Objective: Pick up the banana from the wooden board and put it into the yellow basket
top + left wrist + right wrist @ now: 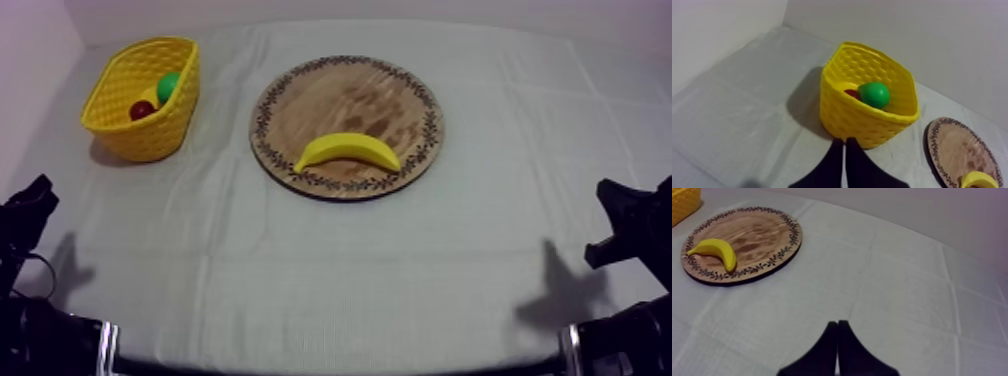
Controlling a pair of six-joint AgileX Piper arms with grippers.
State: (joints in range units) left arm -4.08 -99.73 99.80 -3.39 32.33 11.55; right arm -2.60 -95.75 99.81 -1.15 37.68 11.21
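The yellow banana (346,150) lies on the near part of the round wooden board (340,95) in the middle of the table. At the far left stands the yellow basket (160,135), holding a green pear (168,87) and a small red fruit (141,110). My left gripper (35,198) rests low at the left edge; its shut fingers (844,141) point at the basket (857,120). My right gripper (620,215) rests low at the right, shut (838,322), well short of the banana (714,250) and board (757,233).
Bare grey-white cloth lies between both grippers and the board. Beside the basket in the left wrist view, the board's rim (959,150) and a banana tip (978,179) show. The pear (874,94) and small red fruit (852,93) sit inside the basket.
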